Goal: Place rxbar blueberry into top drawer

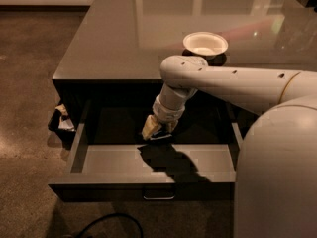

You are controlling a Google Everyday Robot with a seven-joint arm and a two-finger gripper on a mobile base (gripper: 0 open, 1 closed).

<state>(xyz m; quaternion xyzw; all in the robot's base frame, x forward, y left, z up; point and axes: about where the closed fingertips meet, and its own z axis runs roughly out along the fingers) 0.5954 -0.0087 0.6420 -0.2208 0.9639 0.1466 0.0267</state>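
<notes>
Over drawer [106,158]: gripper [156,131] with rxbar blueberry [162,136]

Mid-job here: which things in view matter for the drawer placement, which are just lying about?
Job: end effector, down inside the open top drawer; rxbar blueberry, seemingly at its tip.
Lying about: white bowl on the countertop; crumpled litter in a black bin beside the drawer.

Dim, warm light. Glare from overhead streaks the far tabletop [114,38]. The gripper [157,129], low inside the open drawer [109,160], casts a dark shadow on its near floor; the drawer's far part is black.
</notes>
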